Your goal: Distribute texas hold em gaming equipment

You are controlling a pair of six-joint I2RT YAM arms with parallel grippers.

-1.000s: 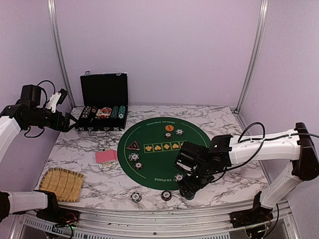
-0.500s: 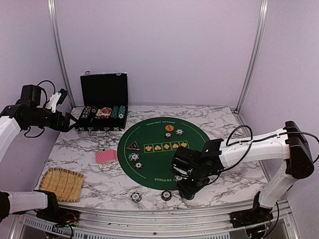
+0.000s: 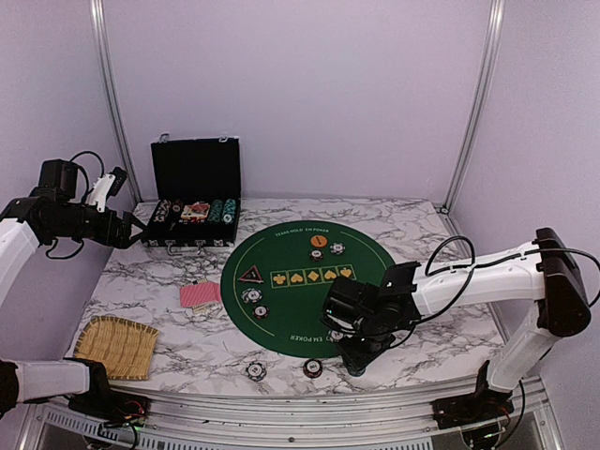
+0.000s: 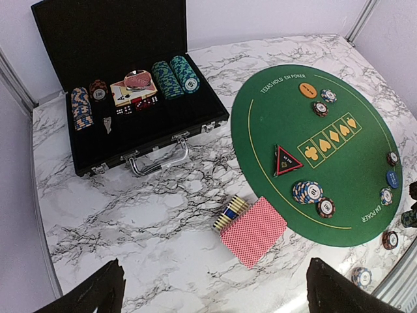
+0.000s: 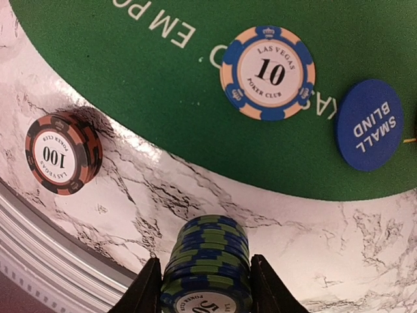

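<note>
My right gripper point(image 3: 354, 362) is shut on a stack of blue-and-green 50 chips point(image 5: 207, 267), low over the marble just off the green mat's near edge. I cannot tell whether the stack touches the table. Near it are a red 100 chip stack point(image 5: 62, 162), a blue-and-cream 10 chip point(image 5: 268, 72) and the blue round small-blind button point(image 5: 369, 125). My left gripper point(image 4: 215, 293) is open and empty, high at the far left. Below it lie the red-backed cards point(image 4: 254, 230), the dark triangular button point(image 4: 287, 161) and the orange button point(image 4: 307, 90).
The open black chip case point(image 3: 195, 202) stands at the back left with more chips inside. The round green mat point(image 3: 291, 309) fills the middle. A woven straw mat point(image 3: 116, 346) lies at the front left. Two chip stacks point(image 3: 255, 370) sit by the front edge.
The right arm's wrist shifted slightly left and its forearm dropped lower, the gripper staying near the mat's front edge with the stack. The left arm has not moved.
</note>
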